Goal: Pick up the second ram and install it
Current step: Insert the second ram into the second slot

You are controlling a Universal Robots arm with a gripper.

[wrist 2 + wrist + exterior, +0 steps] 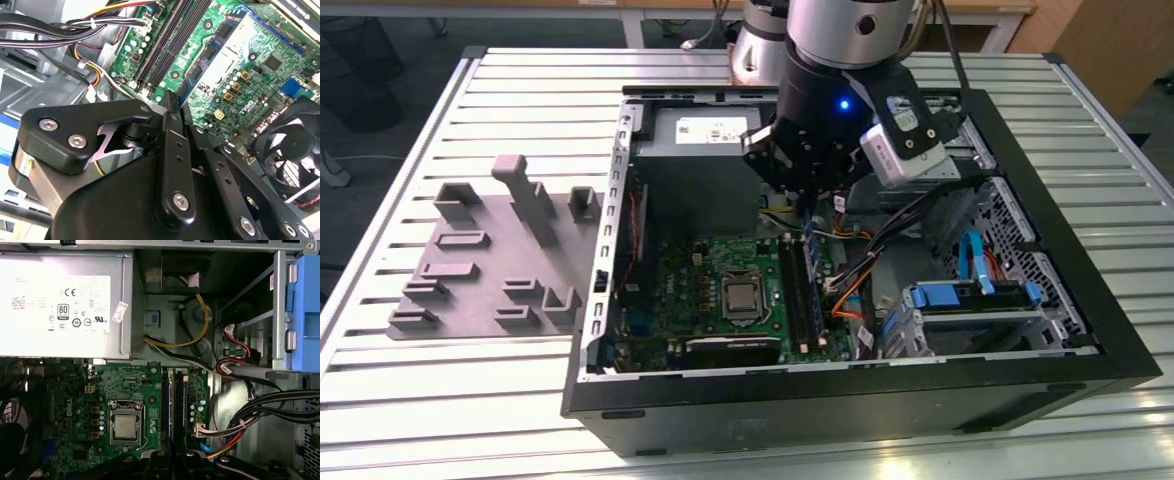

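Note:
My gripper [817, 218] hangs inside the open computer case [1014, 360], just above the memory slots [801, 295] on the green motherboard [700, 265]. It is shut on the second ram [202, 62], a thin dark-blue stick with black chips that juts out past the fingertips [171, 102]. In the first wrist view the stick [172, 405] shows edge-on between two black slots [164, 402], with the gripper [172, 460] behind it. Whether the stick touches a slot I cannot tell.
The processor [743, 296] sits beside the slots. A power supply [700, 135] fills the case's far end. Cable bundles [887, 235] and a blue drive caddy [974, 295] crowd the exterior view's right. A grey holder fixture [494, 260] lies on the slatted table, and a fan [292, 150] sits near the board.

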